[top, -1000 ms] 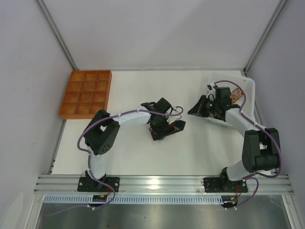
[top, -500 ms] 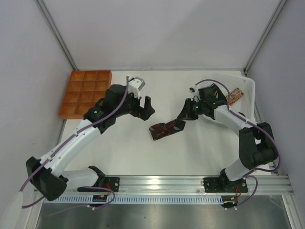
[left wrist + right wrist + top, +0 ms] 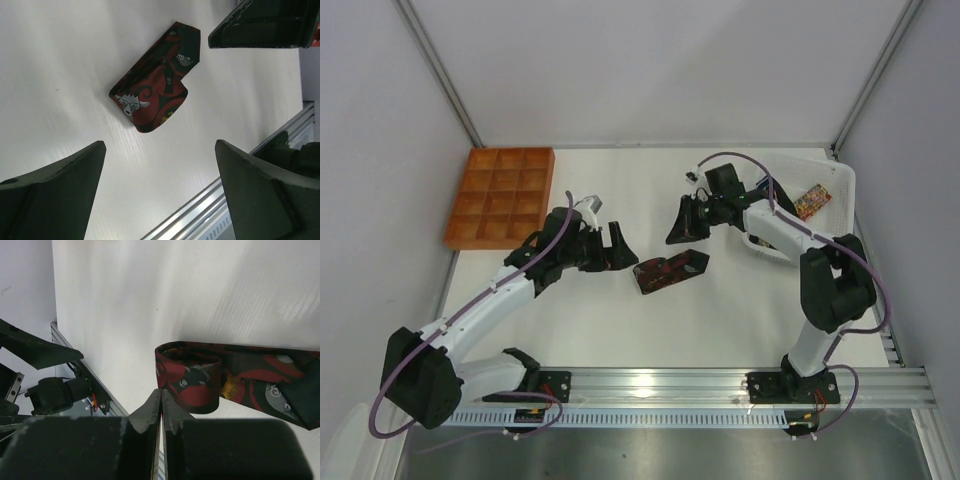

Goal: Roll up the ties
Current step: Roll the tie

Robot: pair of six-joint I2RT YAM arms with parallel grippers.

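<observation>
A maroon and black tie (image 3: 670,270) with cartoon faces lies on the white table, partly rolled, its tail flat toward the right. It shows in the left wrist view (image 3: 157,92) and in the right wrist view (image 3: 192,380). My left gripper (image 3: 616,248) is open and empty just left of the tie; in its own view (image 3: 160,146) the tie lies beyond the fingertips. My right gripper (image 3: 680,226) is shut and hovers just behind the tie; its tips (image 3: 161,393) are well above the table, not holding the tie. A multicoloured tie (image 3: 812,200) lies in the white basket.
An orange compartment tray (image 3: 500,195) sits at the far left of the table. A white basket (image 3: 840,185) stands at the far right. The aluminium rail (image 3: 660,382) runs along the near edge. The right gripper's fingers (image 3: 265,25) show at the top of the left wrist view.
My left gripper moved away from the tie, swung up and left, then came back beside it, still raised. My right gripper moved left from the basket to just behind the tie.
</observation>
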